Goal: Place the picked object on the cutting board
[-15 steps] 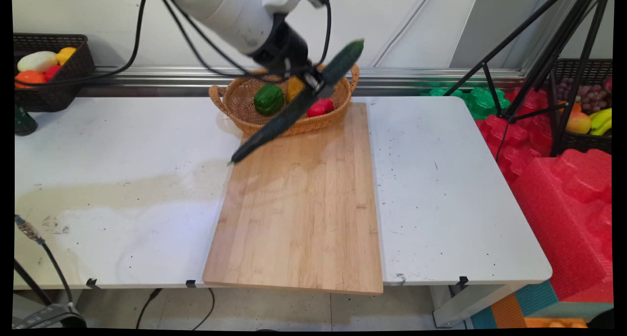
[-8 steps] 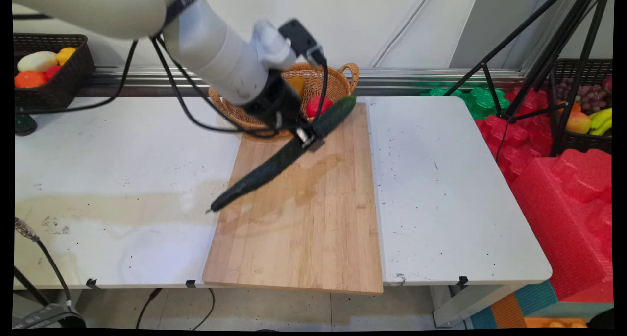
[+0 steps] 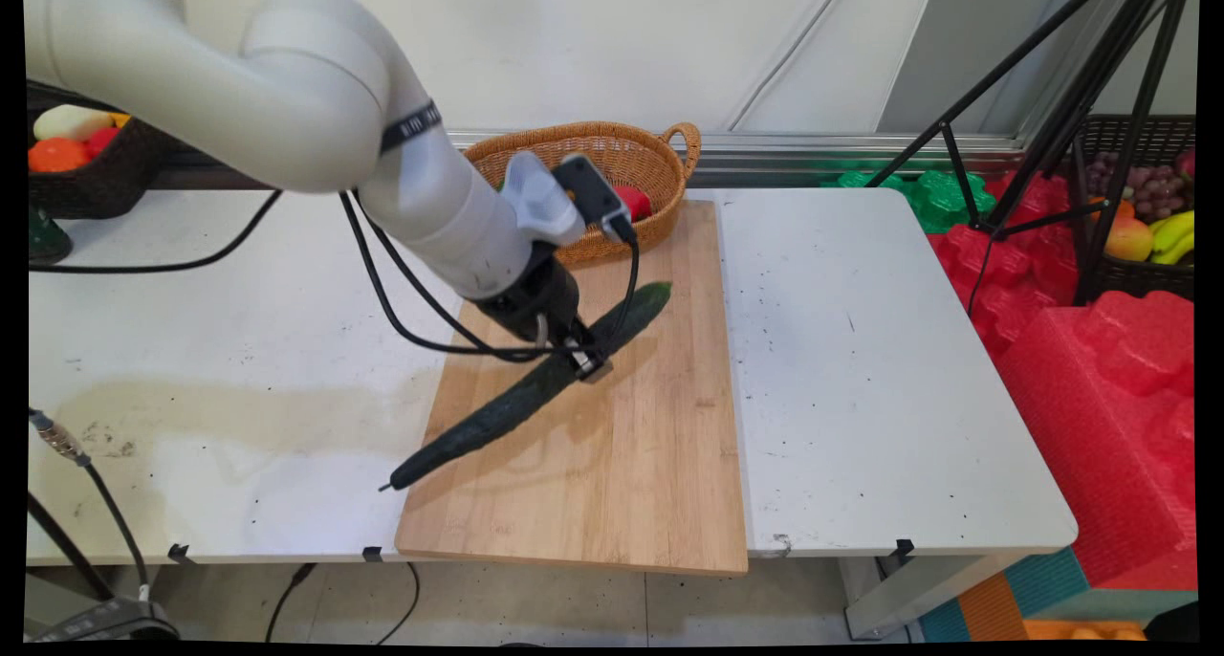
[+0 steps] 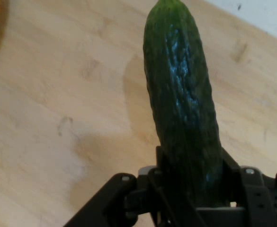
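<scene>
One long dark green cucumber (image 3: 535, 393) is held by the black gripper (image 3: 585, 361), whose two fingers are closed on it near its middle. The cucumber lies slanted over the wooden cutting board (image 3: 612, 465): its thick end points toward the wicker basket (image 3: 660, 168) and its thin stem end reaches past the board's left edge, over the white table (image 3: 861, 350). I cannot tell if it touches the board or hangs just above it. In the hand view the cucumber (image 4: 183, 109) rises from between the fingers (image 4: 252, 189) with the board (image 4: 58, 94) behind it. A red pepper (image 3: 633, 200) sits in the basket, which stands at the board's far end.
</scene>
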You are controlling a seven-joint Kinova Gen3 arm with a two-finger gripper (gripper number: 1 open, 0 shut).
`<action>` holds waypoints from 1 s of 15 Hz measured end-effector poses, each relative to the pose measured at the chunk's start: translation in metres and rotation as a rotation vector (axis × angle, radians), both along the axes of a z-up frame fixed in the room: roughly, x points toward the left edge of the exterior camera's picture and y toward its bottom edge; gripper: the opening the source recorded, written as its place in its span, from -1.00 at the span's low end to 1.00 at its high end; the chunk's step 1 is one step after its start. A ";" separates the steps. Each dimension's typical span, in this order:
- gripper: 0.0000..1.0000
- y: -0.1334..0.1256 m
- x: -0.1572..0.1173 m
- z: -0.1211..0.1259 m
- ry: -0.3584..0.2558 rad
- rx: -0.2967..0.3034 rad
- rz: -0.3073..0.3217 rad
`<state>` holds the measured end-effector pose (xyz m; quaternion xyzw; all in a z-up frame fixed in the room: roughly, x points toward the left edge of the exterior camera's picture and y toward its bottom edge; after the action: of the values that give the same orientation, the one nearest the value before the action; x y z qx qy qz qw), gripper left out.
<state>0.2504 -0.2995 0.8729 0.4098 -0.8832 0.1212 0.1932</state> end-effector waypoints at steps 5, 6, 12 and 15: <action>-1.00 -0.003 -0.003 -0.033 -0.019 0.044 0.014; -1.00 -0.003 -0.003 -0.037 -0.022 0.049 0.016; -1.00 -0.007 -0.004 -0.058 -0.034 0.067 0.017; 1.00 -0.008 -0.005 -0.063 -0.037 0.063 0.013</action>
<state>0.2456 -0.3078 0.8104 0.4191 -0.8873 0.1020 0.1630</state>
